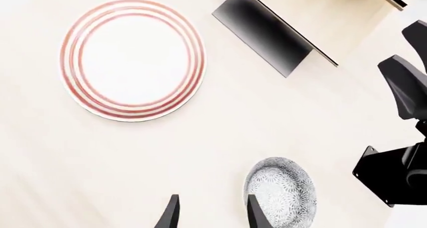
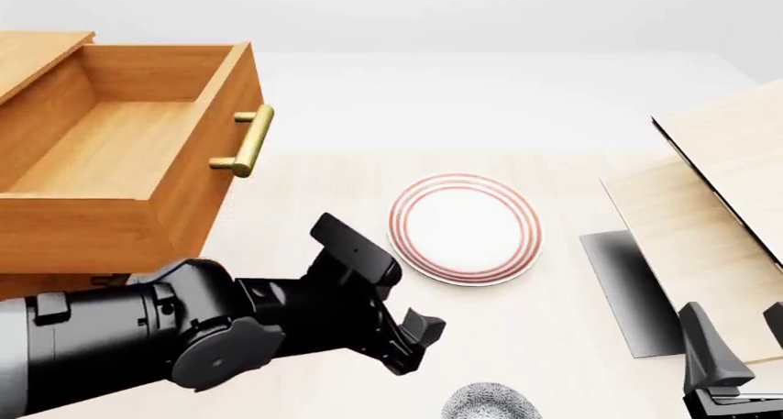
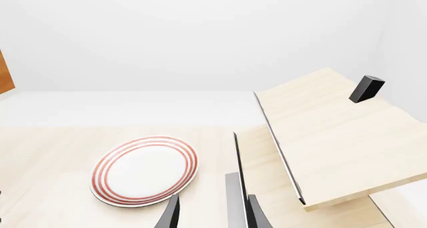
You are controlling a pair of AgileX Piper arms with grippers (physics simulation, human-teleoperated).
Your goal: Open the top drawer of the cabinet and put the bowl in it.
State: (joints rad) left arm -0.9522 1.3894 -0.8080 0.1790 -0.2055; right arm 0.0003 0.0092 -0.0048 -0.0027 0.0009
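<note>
The bowl (image 2: pixel 492 402) sits on the pale wood bench (image 2: pixel 306 176) at the front view's 6 o'clock edge, half cut off, just beside the left gripper (image 2: pixel 410 341), whose jaws stand parted and empty. The top drawer (image 2: pixel 123 153) is pulled open at 10 o'clock, the cabinet (image 2: pixel 55 283) mostly hidden behind it. The red-ringed plate (image 2: pixel 465 227) lies centre, the slanted light-wood structure (image 2: pixel 722 199) at 3 o'clock; the right gripper (image 3: pixel 210 213), barely in view, looks parted.
</note>
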